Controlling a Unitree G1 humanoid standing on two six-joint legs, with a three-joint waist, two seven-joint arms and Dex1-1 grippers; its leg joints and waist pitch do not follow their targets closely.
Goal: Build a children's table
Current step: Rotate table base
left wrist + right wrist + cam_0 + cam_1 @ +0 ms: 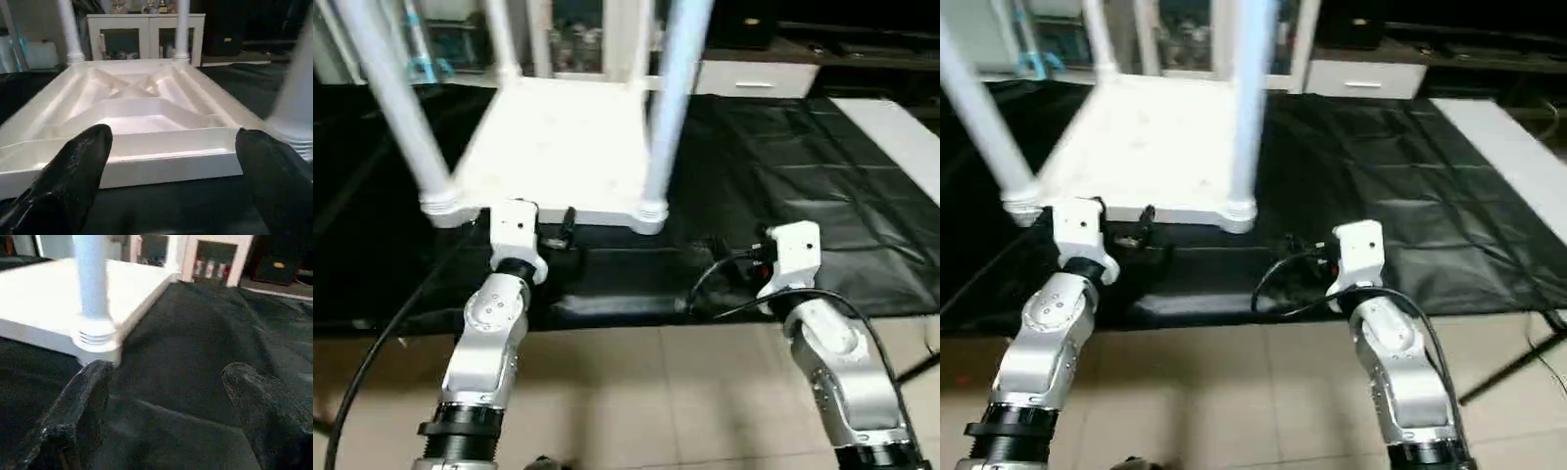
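Left end effector: fingers spread wide, nothing between them; it faces the near short edge of the table top, close to it but apart.
Right end effector: fingers spread, nothing held; it sits over the black sheet, just beside the near right corner of the table, not touching.
Table top: white, upside down on the black sheet, ribbed X-braced underside facing up.
Legs: four stand upright in the corner sockets; near left leg, near right leg, two far legs in the left wrist view.
Stage, my reading: all legs look seated, so the table seems assembled and waits to be turned onto its feet. How tight each thread is, I cannot tell.
Risk one: a loose leg could tilt or drop out if the table is lifted or flipped.
Risk two: the sheet is wrinkled and may slide on the worktop under a push, carrying the table with it.
Risk three: the cables near the right wrist could snag a corner or a finger during a reach.
Risk four: a wide open finger could knock the near right leg on the way in.
Containers: none in use here; a white cabinet stands behind, contents too blurred to name.
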